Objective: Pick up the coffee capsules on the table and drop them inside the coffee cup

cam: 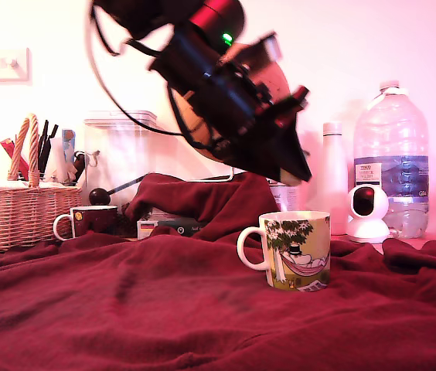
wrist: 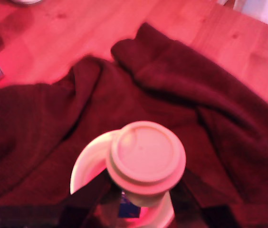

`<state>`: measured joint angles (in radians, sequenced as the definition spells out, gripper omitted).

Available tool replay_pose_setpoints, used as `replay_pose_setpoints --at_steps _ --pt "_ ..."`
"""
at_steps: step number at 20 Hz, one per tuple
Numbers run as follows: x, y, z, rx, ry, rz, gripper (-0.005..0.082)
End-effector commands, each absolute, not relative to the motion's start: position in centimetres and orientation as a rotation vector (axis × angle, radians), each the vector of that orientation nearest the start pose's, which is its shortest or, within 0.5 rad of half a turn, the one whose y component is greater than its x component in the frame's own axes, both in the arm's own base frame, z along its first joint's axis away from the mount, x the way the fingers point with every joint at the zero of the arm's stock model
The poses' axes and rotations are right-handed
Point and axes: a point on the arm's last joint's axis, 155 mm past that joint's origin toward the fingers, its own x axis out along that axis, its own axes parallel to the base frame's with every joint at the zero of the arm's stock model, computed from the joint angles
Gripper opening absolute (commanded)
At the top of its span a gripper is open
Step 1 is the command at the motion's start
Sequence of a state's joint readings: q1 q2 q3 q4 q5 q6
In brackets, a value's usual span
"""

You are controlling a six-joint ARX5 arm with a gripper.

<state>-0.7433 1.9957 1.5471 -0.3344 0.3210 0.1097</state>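
The pincer (cam: 299, 171) hangs tilted above the coffee cup (cam: 296, 250) on the blanket (cam: 164, 309).

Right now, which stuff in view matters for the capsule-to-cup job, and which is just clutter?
Job items:
- pale capsule held in the gripper, above the cup
- cartoon coffee cup
- red blanket-covered table

Clutter:
- maroon mug
- wicker basket
- big water bottle
- white bottle
- small white camera
- clear container
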Motion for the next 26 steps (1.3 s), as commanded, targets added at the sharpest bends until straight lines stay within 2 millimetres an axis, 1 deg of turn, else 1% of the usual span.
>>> replay_pose_setpoints --at_steps 1,3,5,11,16,24,25,26 --pt "36.3 -41.3 8.8 0.301 0.826 -1.056 0.0208" --pt "36.3 -41.2 7.5 0.319 0.871 -1.052 0.0208" --pt "36.3 -41.1 6.9 0.325 0.886 -1.045 0.0208" --pt "36.6 -40.8 6.9 0.33 0.887 -1.029 0.0208" --pt "37.0 -41.2 7.3 0.324 0.858 -1.032 0.0208" --pt "37.1 -41.2 7.5 0.324 0.854 -1.03 0.0209" --pt "37.3 -41.2 7.5 0.328 0.846 -1.02 0.0249" --pt "37.4 -41.2 7.5 0.324 0.844 -1.014 0.0374"
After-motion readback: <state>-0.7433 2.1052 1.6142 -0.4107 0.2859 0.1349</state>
